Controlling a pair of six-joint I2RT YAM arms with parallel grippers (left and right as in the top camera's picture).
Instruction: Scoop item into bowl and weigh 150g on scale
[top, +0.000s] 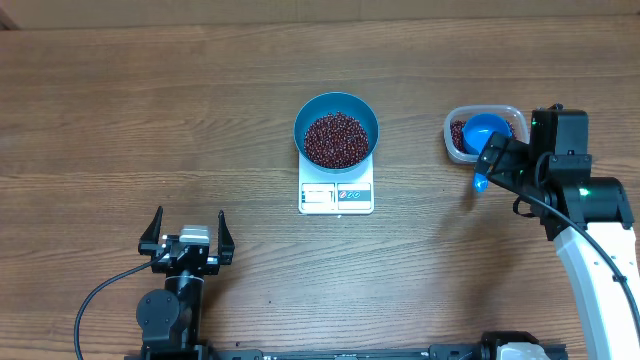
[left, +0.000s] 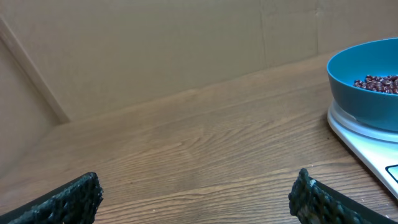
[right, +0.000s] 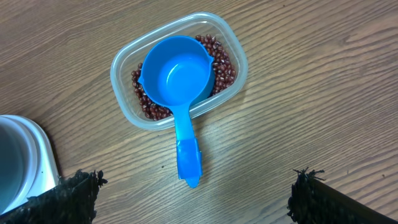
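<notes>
Right gripper (right: 193, 198) hangs wide open and empty, scoop handle (right: 185, 146) just under it, scoop (right: 176, 78) lying in the tub (right: 124, 93) of beans (right: 221, 68). I'd drop straight down and pinch the handle mid-length, square on. Bowl (top: 336, 97) sits on the scale (top: 336, 196) to its left. Left gripper (top: 187, 232) is open too.

Round, deep blue bowl (top: 336, 103) upright on small white scale (top: 336, 197), mid-tabletop (top: 150, 110). Heaped inside, covering the bottom: tiny dark red-brown beans (top: 336, 139). Grey display and buttons along scale's front edge. More beans in clear tub (right: 116, 68) at right.
</notes>
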